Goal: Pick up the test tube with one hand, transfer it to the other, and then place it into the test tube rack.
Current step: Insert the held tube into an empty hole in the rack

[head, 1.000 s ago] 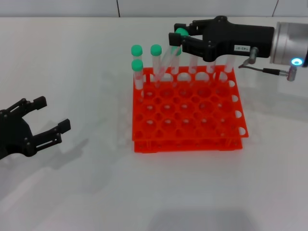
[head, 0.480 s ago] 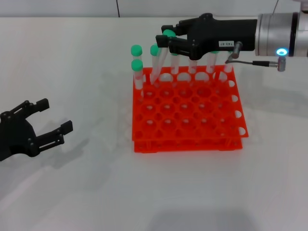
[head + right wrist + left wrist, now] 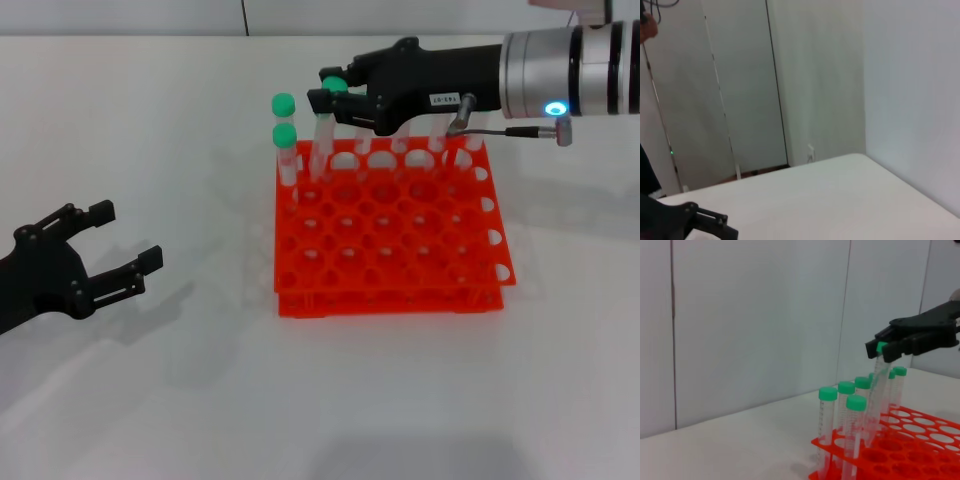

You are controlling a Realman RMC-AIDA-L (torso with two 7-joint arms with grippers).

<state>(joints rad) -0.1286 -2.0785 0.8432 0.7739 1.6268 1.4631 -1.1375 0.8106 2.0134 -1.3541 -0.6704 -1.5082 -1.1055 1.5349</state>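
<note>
Right hand [image 3: 328, 95] shifted left, apparently gripping test tube [image 3: 320, 140].

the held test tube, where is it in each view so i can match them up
Head view: the test tube hangs tilted from the right gripper over the far left corner of the test tube rack.
Left wrist view: the tube leans at centre right, with the right gripper on its green cap.
Right wrist view: not in it.
Shared landmark: the orange-red rack.
</note>
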